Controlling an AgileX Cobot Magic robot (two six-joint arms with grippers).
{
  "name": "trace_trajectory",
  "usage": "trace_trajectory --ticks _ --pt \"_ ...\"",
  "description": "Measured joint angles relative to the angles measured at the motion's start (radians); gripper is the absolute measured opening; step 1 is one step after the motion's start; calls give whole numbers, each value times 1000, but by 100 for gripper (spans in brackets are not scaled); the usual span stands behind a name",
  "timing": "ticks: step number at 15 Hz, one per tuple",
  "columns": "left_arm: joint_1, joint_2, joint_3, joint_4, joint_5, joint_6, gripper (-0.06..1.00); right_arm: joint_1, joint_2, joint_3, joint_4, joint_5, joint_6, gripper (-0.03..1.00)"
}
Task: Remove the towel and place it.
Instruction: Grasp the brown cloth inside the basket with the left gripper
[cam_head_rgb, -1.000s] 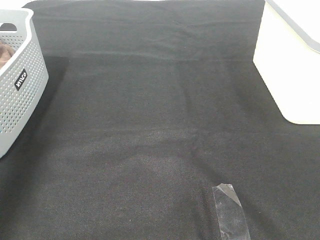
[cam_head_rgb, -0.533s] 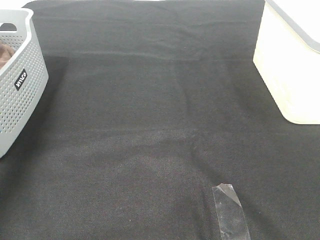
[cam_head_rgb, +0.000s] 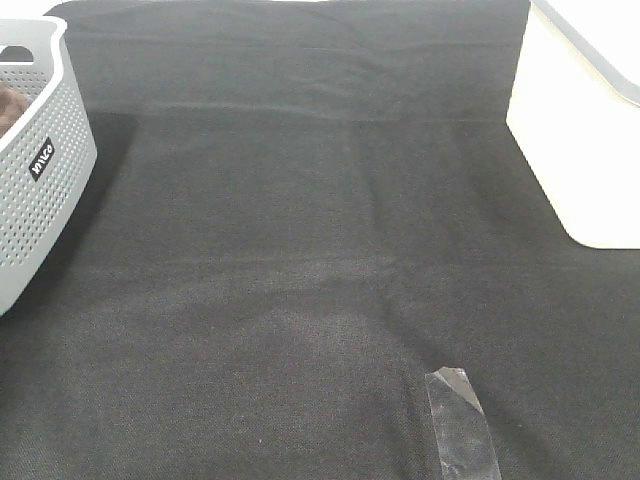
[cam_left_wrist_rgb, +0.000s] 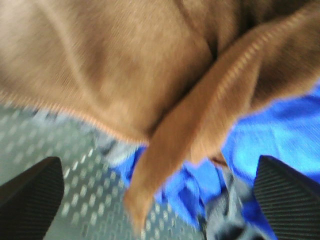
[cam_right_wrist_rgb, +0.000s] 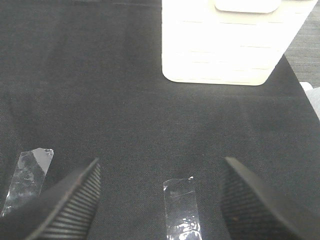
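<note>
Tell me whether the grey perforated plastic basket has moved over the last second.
No. The grey perforated plastic basket keeps its place against the clear tape strip.

surface: black cloth (cam_head_rgb: 300, 250) | on it: grey basket (cam_head_rgb: 45, 190), white bin (cam_head_rgb: 580, 150), tape strip (cam_head_rgb: 460, 425)

Towel (cam_left_wrist_rgb: 150, 75): warm reddish-brown, its hem faintly ribbed. Cloth (cam_left_wrist_rgb: 280, 140) beside it: bright blue. Left basket (cam_head_rgb: 40, 200): pale grey (dotted all over with small holes). Table covering (cam_head_rgb: 300, 250): black. Right bin (cam_head_rgb: 580, 150): white. Near tape (cam_head_rgb: 460, 425): clear, shiny.
</note>
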Motion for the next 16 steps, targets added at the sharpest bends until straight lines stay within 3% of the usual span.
trace_trajectory --ticks 5,7,9,10,14,16 --pt "0 84 -3 -44 3 26 90 0 0 0 0 0 0 65" --pt "0 80 -3 -44 3 26 66 0 0 0 0 0 0 65" --pt "0 77 -3 -44 11 -4 27 0 0 0 0 0 0 65" --pt "0 65 -3 -39 52 -20 3 0 0 0 0 0 0 65" --pt "0 62 -3 -25 109 -25 0 0 0 0 0 0 0 65" --pt "0 62 -3 -22 109 -83 0 0 0 0 0 0 0 65"
